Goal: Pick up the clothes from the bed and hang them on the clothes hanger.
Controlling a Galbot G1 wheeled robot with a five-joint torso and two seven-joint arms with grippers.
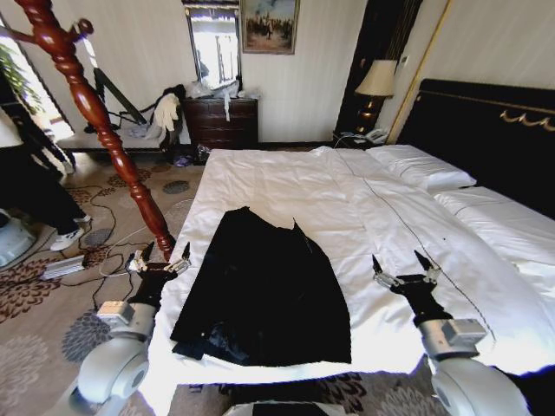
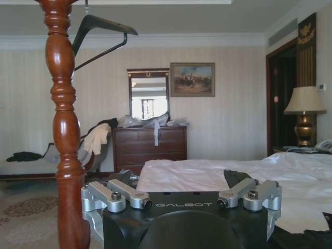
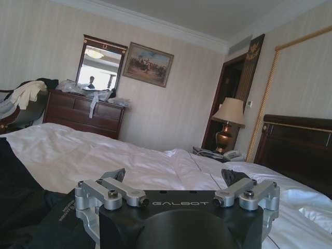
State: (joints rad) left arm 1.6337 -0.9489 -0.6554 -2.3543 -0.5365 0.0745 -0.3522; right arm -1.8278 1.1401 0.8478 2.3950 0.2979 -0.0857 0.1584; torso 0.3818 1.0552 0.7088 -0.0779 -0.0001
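You've got one black garment (image 1: pixel 264 290), one bed (image 1: pixel 381 217), one wooden coat stand post (image 1: pixel 95 121), and one dark hanger (image 2: pixel 101 33) hooked near the top of that post in the left wrist view. Two grippers, both up and empty.

The clothes lie flat on the white sheet at about 6 o'clock in the head view, at the near foot end of the bed. Long axis runs roughly 12 to 6, tilted slightly: narrow end points to about 11 o'clock, the wide bunched end sits nearest you at the mattress edge.

Left gripper (image 1: pixel 160 257) hovers at 8 o'clock, just off the garment's left edge, beside the post's foot; its fingers are spread apart, nothing between them. Right gripper (image 1: pixel 404 268) hovers at 4 o'clock over bare sheet, well apart from the garment, fingers likewise spread and empty.

Two white pillows (image 1: pixel 421 169) at 2 o'clock against the black headboard (image 1: pixel 486 130). One lamp (image 1: pixel 376 87) at 1 o'clock, one dresser (image 1: pixel 224 121) at 12.
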